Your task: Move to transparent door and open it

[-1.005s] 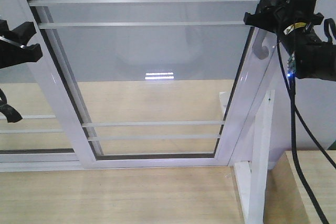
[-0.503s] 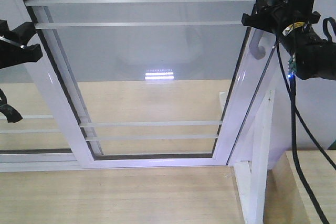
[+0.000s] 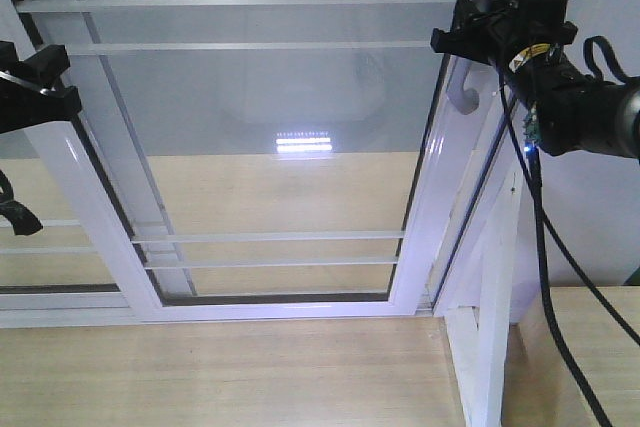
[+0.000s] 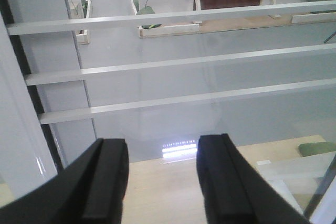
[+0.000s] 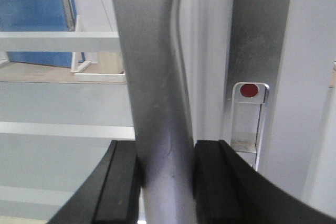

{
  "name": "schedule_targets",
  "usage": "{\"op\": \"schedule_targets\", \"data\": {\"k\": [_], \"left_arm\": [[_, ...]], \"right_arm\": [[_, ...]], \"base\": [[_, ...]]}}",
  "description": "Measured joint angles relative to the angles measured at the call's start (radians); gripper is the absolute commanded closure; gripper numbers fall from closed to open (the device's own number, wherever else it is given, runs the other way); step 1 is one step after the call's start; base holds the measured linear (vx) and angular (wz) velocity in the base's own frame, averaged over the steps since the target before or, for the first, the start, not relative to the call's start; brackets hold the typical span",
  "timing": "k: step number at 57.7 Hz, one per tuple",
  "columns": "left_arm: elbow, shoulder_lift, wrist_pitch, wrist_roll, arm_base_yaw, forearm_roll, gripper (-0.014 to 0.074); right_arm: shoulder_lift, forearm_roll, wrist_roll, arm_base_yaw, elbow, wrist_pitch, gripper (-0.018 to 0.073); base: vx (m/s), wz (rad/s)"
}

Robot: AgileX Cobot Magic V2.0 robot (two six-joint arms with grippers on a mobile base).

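- The door (image 3: pixel 270 127) is a tall sheet of clear glass in a white frame. It stands right in front of the robot and fills most of the front view.
- Thin white bars (image 3: pixel 250 45) run across the door, some near its top and some near its bottom.
- A curved grey handle (image 3: pixel 462 97) sticks out from the right edge of the door, up high.
- The right claw (image 3: pixel 470 42) is at that handle. In the right wrist view the claw (image 5: pixel 165 182) is closed on the handle (image 5: pixel 157 103), with one black finger (image 5: pixel 118 182) pressed on each side of it.
- A small slot with a red dot (image 5: pixel 248 90) sits in the frame just right of the door's handle.
- The left claw (image 3: pixel 40 87) is at the left edge of the door. I cannot tell if it touches the frame.
- In the left wrist view the left claw (image 4: pixel 163 182) is open. Its two black fingers (image 4: pixel 107 182) are spread apart with nothing between them, and they point at the door's glass.
- A bright strip of light (image 3: pixel 303 143) shines in the middle of the door's glass.
- A black cable (image 3: pixel 545 277) hangs from the right arm, to the right of the door.
- A slanted white post (image 3: pixel 495 297) stands just right of the door's bottom corner.
- A light wood floor (image 3: pixel 220 367) lies below the door.
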Motion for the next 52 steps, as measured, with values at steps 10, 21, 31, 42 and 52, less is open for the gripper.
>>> {"op": "schedule_targets", "data": {"k": [10, 21, 31, 42, 52], "left_arm": [[0.000, 0.000, 0.001, 0.000, 0.000, 0.000, 0.0153], [0.000, 0.000, 0.002, 0.000, 0.000, 0.000, 0.0153], [0.000, 0.000, 0.003, 0.000, 0.000, 0.000, 0.0153], [0.000, 0.000, 0.008, 0.000, 0.000, 0.000, 0.0153], [0.000, 0.000, 0.009, 0.000, -0.001, 0.002, 0.0153]], "right_arm": [[0.003, -0.001, -0.001, 0.055, -0.004, -0.004, 0.0314], [0.013, -0.031, -0.001, 0.112, -0.012, -0.014, 0.0314], [0.005, -0.095, 0.003, 0.157, -0.002, -0.021, 0.0314], [-0.005, -0.137, 0.015, 0.175, 0.000, -0.014, 0.0314], [-0.060, -0.138, 0.021, 0.173, 0.001, 0.077, 0.0314]], "base": [[0.00, 0.00], [0.00, 0.00], [0.00, 0.00], [0.00, 0.00], [0.00, 0.00]]}}
